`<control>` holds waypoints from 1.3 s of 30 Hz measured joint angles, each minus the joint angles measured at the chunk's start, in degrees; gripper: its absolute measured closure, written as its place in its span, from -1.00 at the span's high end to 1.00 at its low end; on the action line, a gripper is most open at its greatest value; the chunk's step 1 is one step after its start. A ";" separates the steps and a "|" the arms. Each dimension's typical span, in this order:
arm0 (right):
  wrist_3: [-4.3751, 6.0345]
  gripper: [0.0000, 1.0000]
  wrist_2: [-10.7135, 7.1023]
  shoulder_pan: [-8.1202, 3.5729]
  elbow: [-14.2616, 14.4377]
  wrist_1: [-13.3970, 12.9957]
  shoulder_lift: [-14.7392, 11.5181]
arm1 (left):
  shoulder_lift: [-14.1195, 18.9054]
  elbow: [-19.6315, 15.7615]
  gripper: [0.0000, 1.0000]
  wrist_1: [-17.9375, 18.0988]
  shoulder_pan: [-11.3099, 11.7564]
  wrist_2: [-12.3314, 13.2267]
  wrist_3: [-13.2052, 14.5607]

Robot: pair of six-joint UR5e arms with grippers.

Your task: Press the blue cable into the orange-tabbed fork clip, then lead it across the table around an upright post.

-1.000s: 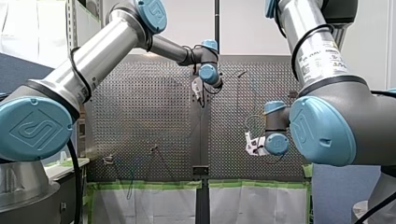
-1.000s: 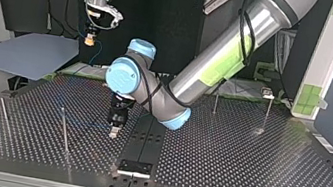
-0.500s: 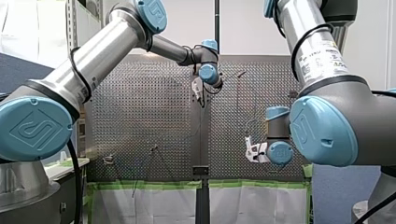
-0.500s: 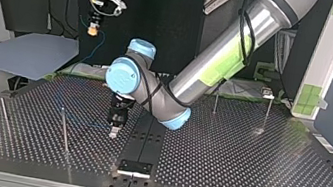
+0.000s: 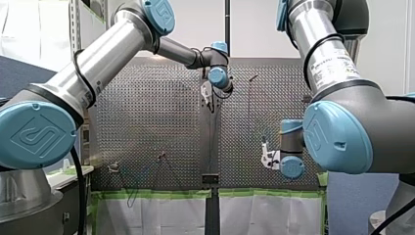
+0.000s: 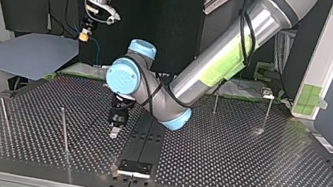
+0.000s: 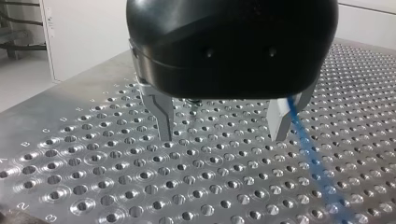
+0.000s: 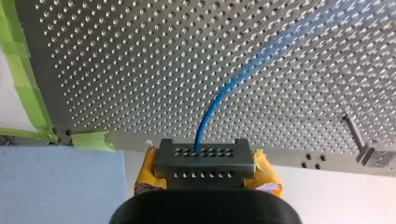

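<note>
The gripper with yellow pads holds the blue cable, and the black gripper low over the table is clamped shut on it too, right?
Not quite. In the left wrist view my left gripper, the black one, is open: its metal fingers stand apart and the blue cable runs past one of them, unpinched. My right gripper, with yellow pads, does hold it.
</note>
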 joint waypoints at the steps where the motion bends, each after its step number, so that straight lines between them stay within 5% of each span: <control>1: 0.10 -1.00 0.21 -0.04 -0.05 -0.49 0.50 | 0.00 0.00 1.00 -0.01 0.02 0.00 0.00; 7: 2.28 -1.00 0.36 -1.28 -2.34 -2.01 4.09 | 0.00 0.00 1.00 -0.17 0.04 0.01 0.00; 19: 4.70 -1.00 -0.53 -4.18 -9.70 4.25 8.14 | 0.00 0.02 1.00 -1.65 -0.11 -0.05 0.49; 29: 6.95 -1.00 -3.44 -6.55 -12.61 4.94 8.70 | 0.00 0.01 1.00 -2.75 -0.18 -0.07 0.99; 39: 8.69 -1.00 -3.99 -8.67 -16.70 7.11 14.16 | 0.00 0.00 1.00 -2.94 -0.79 -0.42 1.34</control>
